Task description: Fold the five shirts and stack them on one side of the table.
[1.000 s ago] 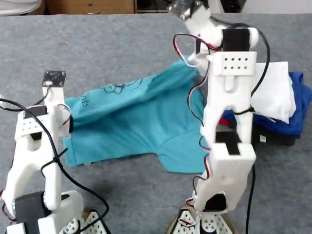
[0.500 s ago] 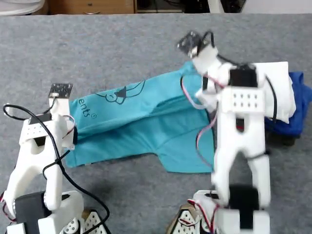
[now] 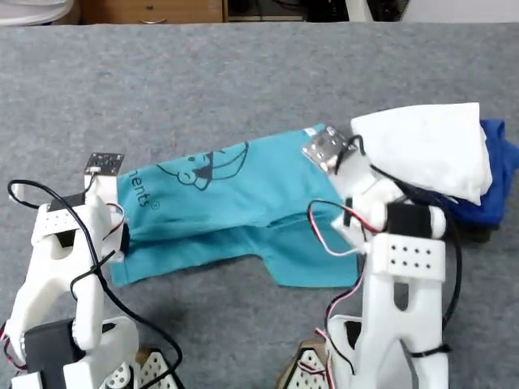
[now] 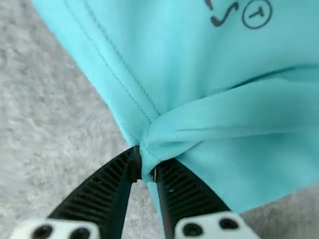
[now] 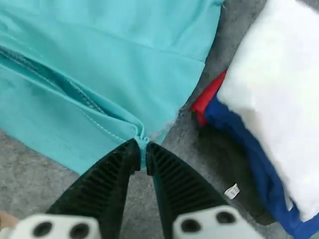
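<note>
1. The step in hand looks like the lengthwise fold of the teal cotton T-shirt (image 3: pixel 227 203) with a dark printed drawing. It lies stretched out across the middle of the grey felt-like tabletop (image 3: pixel 203 73), closer to the near edge than the far one, with one long layer doubled over another.
2. The left gripper (image 4: pixel 144 169) has its black ribbed jaws closed on a bunched pinch of fabric at the shirt's hemmed end, the end toward the tabletop's left edge.
3. The right gripper (image 5: pixel 142 149) is likewise clamped on a stitched edge of the shirt at the opposite end, just beside the pile at the right edge.
4. That pile holds a white folded shirt (image 3: pixel 430 146) on top, a blue shirt (image 3: pixel 495 162) under it and a red garment (image 5: pixel 207 99) peeking out lower down. There may be more beneath, but that part is hidden.
5. Pose: the left arm (image 3: pixel 61 267) leans forward from the near left corner, wrist angled down onto the cloth. The right arm (image 3: pixel 405 267) stands taller from the near edge, elbow bent, with its wrist dropping steeply to the shirt.
6. Next, I judge that the held edge should be laid down level with the near edge of the shirt. Both ends should travel together so the fold stays straight, and both jaws should release only once the cloth rests flat. The sleeve jutting toward the near edge will need tucking before a crosswise fold.
</note>
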Controlling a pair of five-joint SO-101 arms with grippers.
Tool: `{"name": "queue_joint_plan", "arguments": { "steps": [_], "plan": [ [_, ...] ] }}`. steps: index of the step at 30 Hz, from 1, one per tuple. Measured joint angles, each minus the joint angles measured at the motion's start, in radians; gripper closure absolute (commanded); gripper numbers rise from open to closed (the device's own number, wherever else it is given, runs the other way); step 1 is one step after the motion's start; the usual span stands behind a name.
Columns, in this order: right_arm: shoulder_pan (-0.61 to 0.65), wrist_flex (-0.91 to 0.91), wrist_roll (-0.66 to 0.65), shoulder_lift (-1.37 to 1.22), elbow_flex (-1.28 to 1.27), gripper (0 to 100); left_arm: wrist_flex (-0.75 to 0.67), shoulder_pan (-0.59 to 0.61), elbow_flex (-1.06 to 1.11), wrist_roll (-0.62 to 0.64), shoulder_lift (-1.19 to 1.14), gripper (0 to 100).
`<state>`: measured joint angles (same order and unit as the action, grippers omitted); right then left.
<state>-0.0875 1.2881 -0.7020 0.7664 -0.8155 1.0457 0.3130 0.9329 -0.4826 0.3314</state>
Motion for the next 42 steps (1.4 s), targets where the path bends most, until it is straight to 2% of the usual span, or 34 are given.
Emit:
{"name": "queue_joint_plan", "arguments": {
  "steps": [5,14,21,24,30,36,42],
  "plan": [
    [-0.049,0.000,-0.040,0.025,-0.074,99.7,0.020,0.000,0.005,-0.012,0.000,98],
    [-0.055,0.000,-0.075,0.026,-0.126,99.7,0.040,0.000,0.005,-0.018,0.037,98],
    [-0.055,-0.005,-0.075,0.026,-0.130,99.7,0.210,0.000,-0.009,-0.017,0.299,98],
    [-0.055,-0.005,-0.075,0.026,-0.130,99.7,0.227,-0.009,0.025,-0.028,0.414,98],
    [-0.072,-0.005,-0.075,0.026,-0.130,99.7,0.229,-0.129,0.193,-0.043,0.526,98],
    [-0.150,-0.005,-0.146,0.026,-0.130,99.7,0.201,-0.129,0.238,-0.044,0.540,98],
    [-0.157,0.021,-0.161,0.026,-0.141,99.7,0.138,-0.091,0.261,-0.044,0.540,98]
  ]
}}
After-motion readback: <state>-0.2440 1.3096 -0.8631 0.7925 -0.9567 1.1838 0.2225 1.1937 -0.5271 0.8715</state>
